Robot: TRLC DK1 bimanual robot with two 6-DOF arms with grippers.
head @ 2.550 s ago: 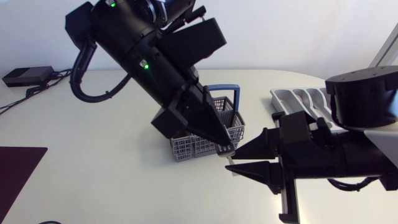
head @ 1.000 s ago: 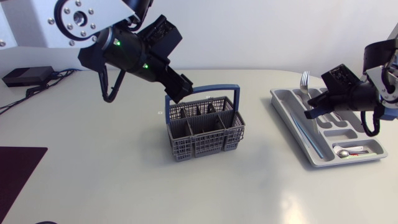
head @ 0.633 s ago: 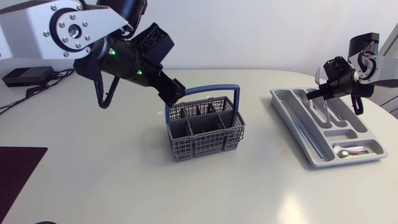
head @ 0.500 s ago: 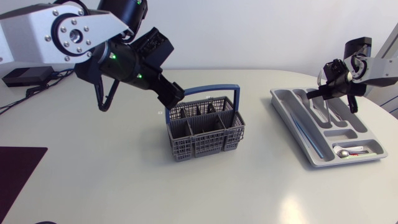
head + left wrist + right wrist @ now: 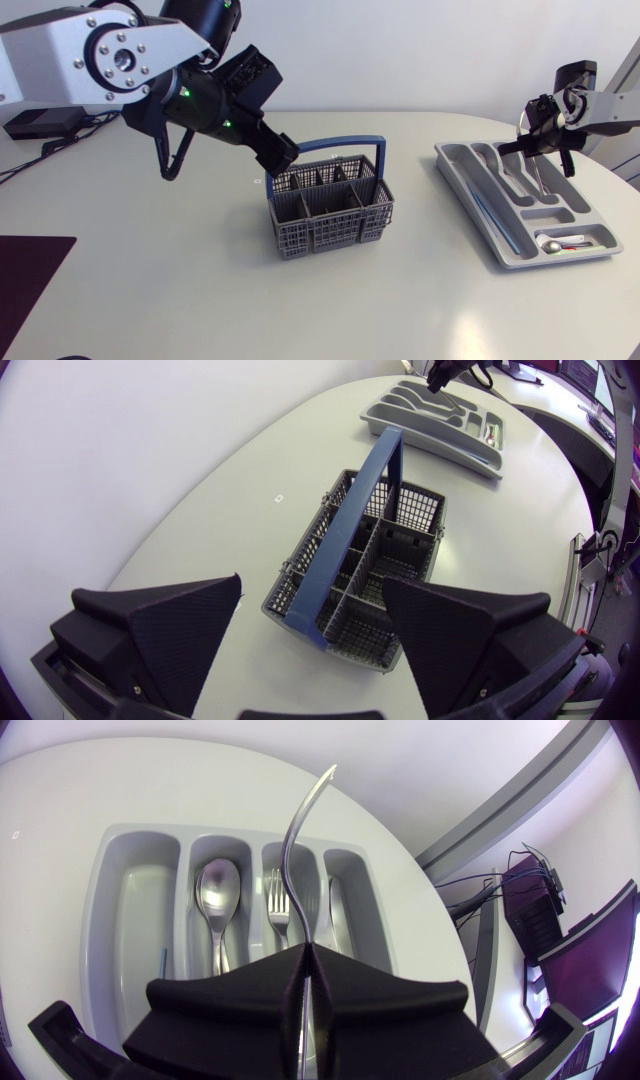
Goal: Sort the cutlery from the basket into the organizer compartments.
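Basket (image 5: pixel 330 225) stands at the centre of the head view on the table (image 5: pixel 150 280), its blue handle upright across it. My left gripper (image 5: pixel 281 157) hangs just over the basket's upper-left corner, fingers spread wide with nothing in them; in the left wrist view the basket lies ahead, between the two fingers and apart from both. The organizer (image 5: pixel 470 200) sits at the right of the frame, well apart from the basket. My right gripper (image 5: pixel 537 135) is at upper right, over the organizer's far end, fingers pressed together on a slim piece of cutlery (image 5: pixel 296 830) whose narrow end sticks out ahead of them; I cannot tell its kind. Beneath it a spoon (image 5: pixel 218 890) and a fork (image 5: pixel 278 905) lie in neighbouring long compartments.
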